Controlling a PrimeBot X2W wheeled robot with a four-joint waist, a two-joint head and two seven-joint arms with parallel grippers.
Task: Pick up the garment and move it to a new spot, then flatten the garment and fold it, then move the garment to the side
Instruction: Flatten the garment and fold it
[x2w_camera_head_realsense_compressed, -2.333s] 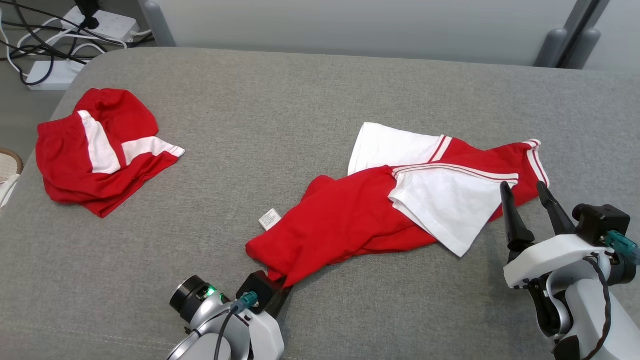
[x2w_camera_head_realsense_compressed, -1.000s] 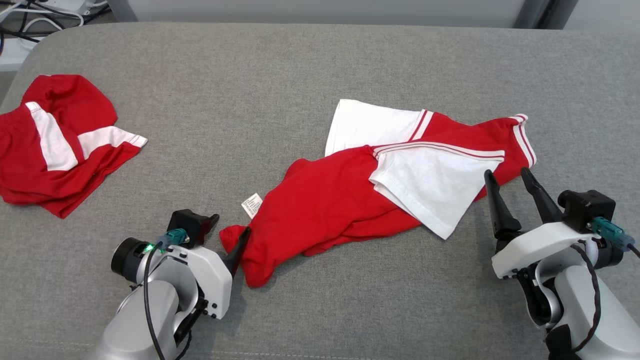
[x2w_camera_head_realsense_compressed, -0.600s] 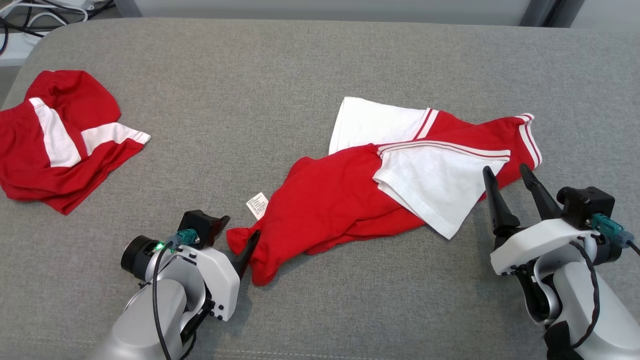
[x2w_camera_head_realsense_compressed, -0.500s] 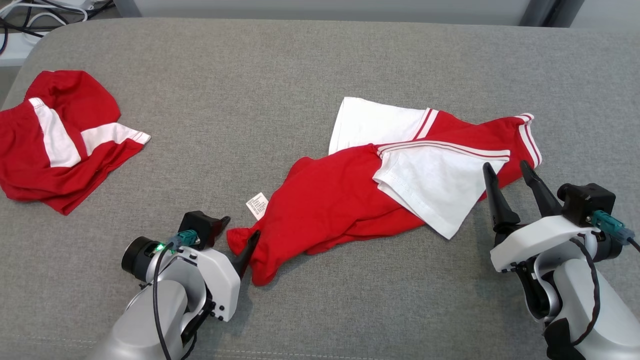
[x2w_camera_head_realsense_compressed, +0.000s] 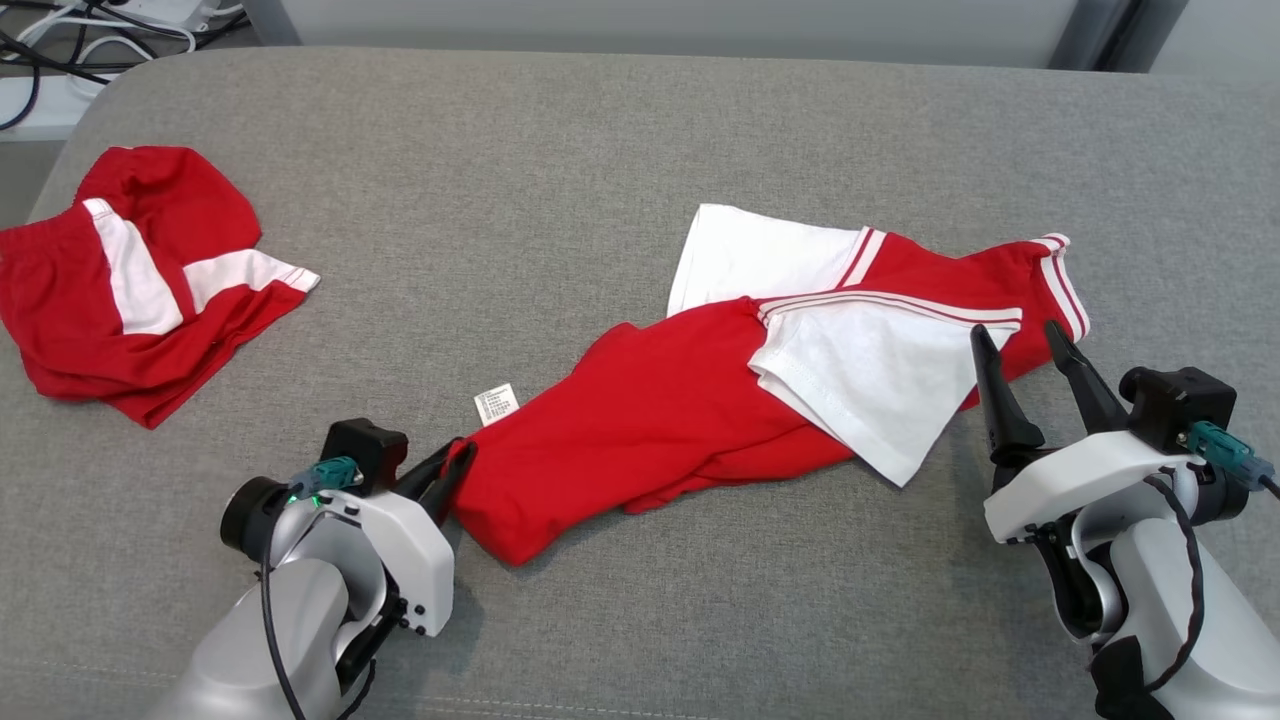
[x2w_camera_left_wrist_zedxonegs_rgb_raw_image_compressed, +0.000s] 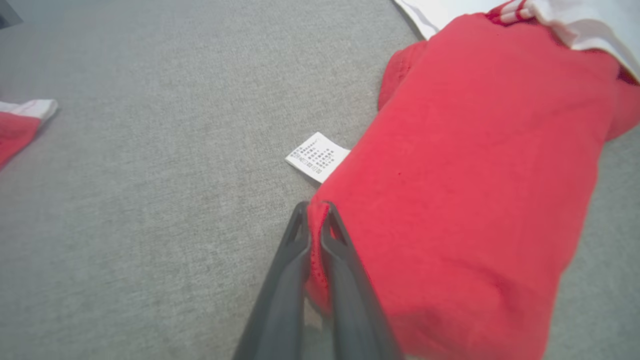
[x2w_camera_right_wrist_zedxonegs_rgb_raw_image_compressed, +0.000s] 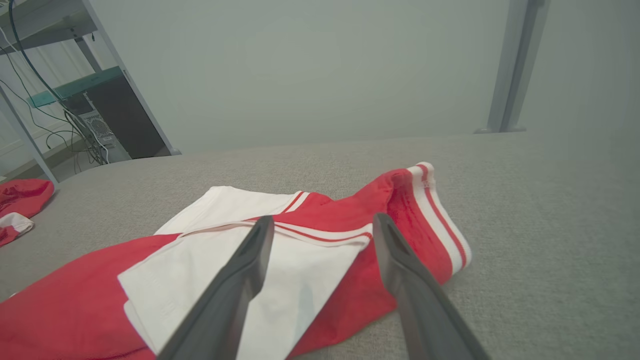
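Beside the care label (x2w_camera_head_realsense_compressed: 496, 404), left fingers (x2w_camera_left_wrist_zedxonegs_rgb_raw_image_compressed: 290, 280) clamp the garment (x2w_camera_head_realsense_compressed: 650, 420); right fingers (x2w_camera_head_realsense_compressed: 995, 405) apart; shorts (x2w_camera_head_realsense_compressed: 120, 300) well left.

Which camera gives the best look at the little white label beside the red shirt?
The left wrist view: the label is close, its printed lines visible, at the red shirt's edge. The head view shows the label as a tiny white square. The right wrist view looks at the shirt's striped end.
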